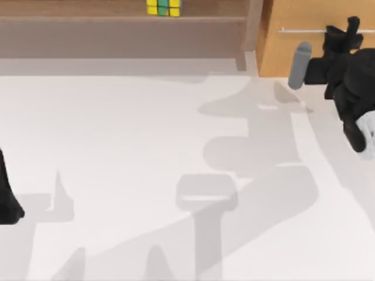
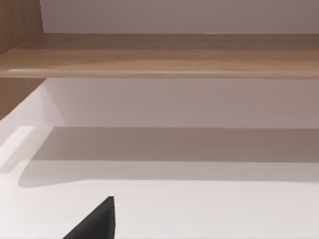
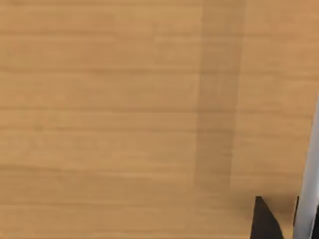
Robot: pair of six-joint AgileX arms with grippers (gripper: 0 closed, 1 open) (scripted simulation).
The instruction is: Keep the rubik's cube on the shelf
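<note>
on shelf [image 1: 117, 23]: rubik's cube [image 1: 163, 7] | right gripper [image 1: 345, 29] at drawer [image 1: 293, 52], fingers unclear

white tabletop [image 1: 129, 175]: spans the top view, crossed by soft grey shadows | orange-wood drawer front [image 1: 304, 52]: at the far right edge of the tabletop, just beside the wooden unit's upright post; grain runs across its face [image 3: 99, 99] | thin silver bar handle [image 1: 302, 30]: lies horizontal across the drawer front

right arm [image 1: 351, 76]: matte black, bulky | grey cylinder segment | left arm [image 1: 7, 196]: black
</note>
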